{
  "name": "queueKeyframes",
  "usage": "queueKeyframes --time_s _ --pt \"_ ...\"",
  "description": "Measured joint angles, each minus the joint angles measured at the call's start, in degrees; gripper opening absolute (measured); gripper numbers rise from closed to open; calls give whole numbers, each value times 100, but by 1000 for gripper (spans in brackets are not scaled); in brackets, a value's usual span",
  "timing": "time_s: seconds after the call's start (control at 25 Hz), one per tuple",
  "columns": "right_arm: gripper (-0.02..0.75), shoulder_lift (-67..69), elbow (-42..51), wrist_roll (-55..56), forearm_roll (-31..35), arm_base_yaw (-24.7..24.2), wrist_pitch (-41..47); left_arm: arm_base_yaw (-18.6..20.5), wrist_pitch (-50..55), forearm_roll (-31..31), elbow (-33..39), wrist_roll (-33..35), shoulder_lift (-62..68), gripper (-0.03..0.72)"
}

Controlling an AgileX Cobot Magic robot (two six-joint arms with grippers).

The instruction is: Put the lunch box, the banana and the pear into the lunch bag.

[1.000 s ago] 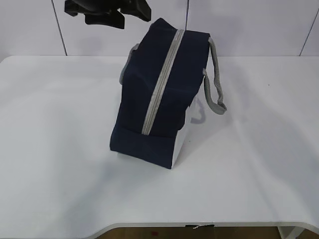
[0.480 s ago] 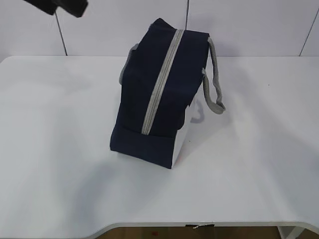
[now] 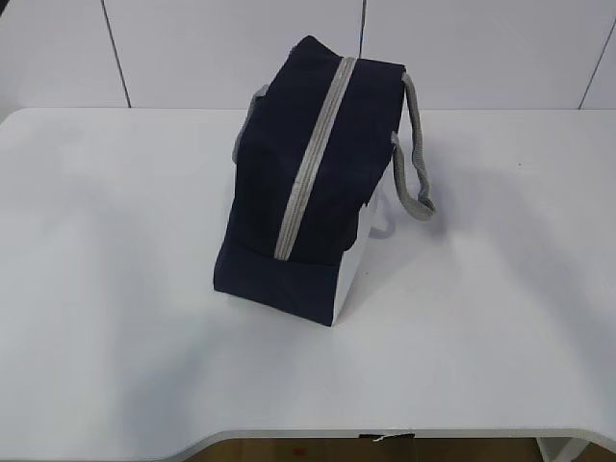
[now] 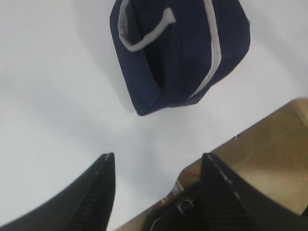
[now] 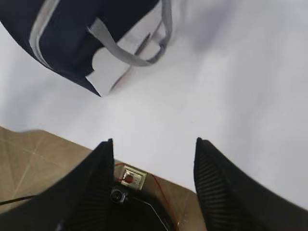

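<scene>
Navy bag (image 3: 318, 183) stood zipped, apparently full; left gripper (image 4: 156, 166) and right gripper (image 5: 151, 149) gaped empty, best kept clear.

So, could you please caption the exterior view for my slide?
Zipped navy lunch bag stands alone on the white table, grey handle drooping at its right.

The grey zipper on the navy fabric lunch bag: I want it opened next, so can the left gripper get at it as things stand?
Probably yes. The grey zipper runs exposed along the top of the navy fabric lunch bag, nothing covering it. The left gripper hangs open and empty, well clear of it.
</scene>
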Motion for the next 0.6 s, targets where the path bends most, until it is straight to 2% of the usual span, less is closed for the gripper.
queueKeyframes --time_s 0.32,0.6 --pt "430 -1806 1724 139 -270 0 0 0 14 69 2314 -14 -1770 417" --pt "431 -3004 2973 304 -476 0 0 0 -333 567 4075 -14 -3551 413"
